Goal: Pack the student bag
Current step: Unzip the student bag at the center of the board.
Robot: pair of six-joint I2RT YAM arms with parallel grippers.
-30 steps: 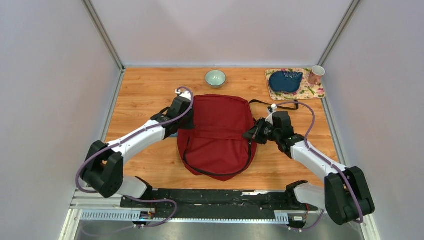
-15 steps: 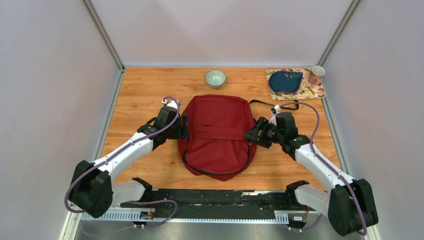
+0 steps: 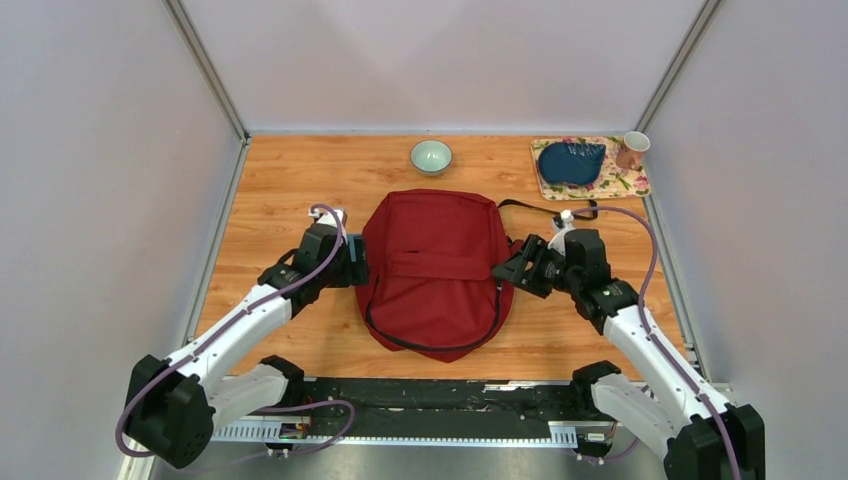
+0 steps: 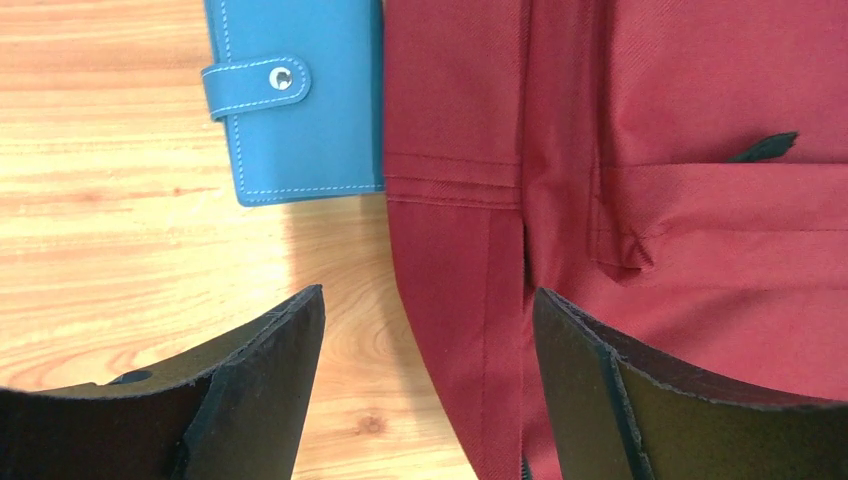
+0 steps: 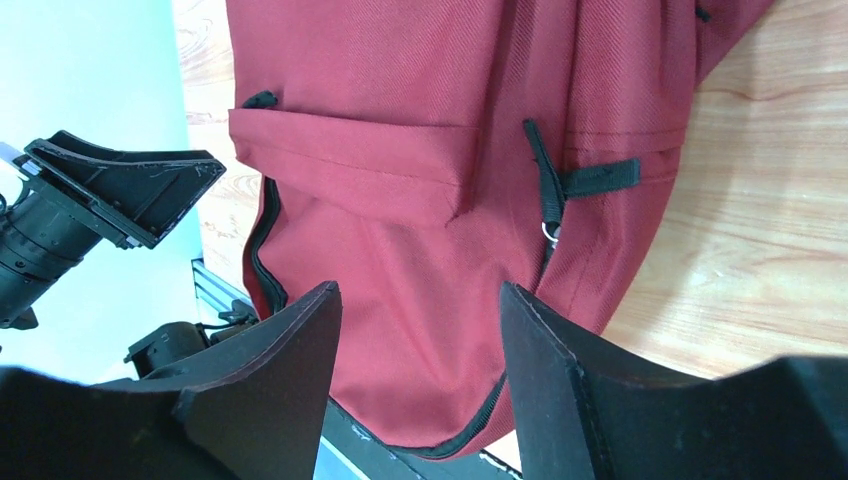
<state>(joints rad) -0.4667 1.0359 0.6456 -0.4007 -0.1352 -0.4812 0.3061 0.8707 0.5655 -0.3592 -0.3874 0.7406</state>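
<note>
Top external view: the student bag (image 3: 432, 265) lies flat, front up, in the middle of the table (image 3: 290, 190), with an arm on either flank. At the bag's 9 o'clock sits the left claw (image 3: 357, 262), spread wide and holding nothing. At its 3 o'clock is the right claw (image 3: 505, 262), parted about as far and just as empty. Neither one has any fabric pinched!

Over to the left wrist camera, and here's an item outside the bag. A blue wallet (image 4: 300, 110) with a snap strap lies on the wood, hard against the bag's left edge. Whether its far side is tucked under the fabric, I cannot tell. From the right wrist camera, the black zipper line runs along the bag's rim and looks undone, while the front pocket looks closed. What is already inside is hidden.

Beyond the bag, a bowl (image 3: 431, 156) waits at 12 o'clock. A floral mat (image 3: 625, 185) at 2 o'clock carries a dark blue pouch (image 3: 570, 162) and a cup (image 3: 632, 148).

My read: the packing looks far along or possibly just starting, since the bag's covered opening gives nothing away. At the least, that wallet looks left to go in, and that would call for lifting the front panel first.
</note>
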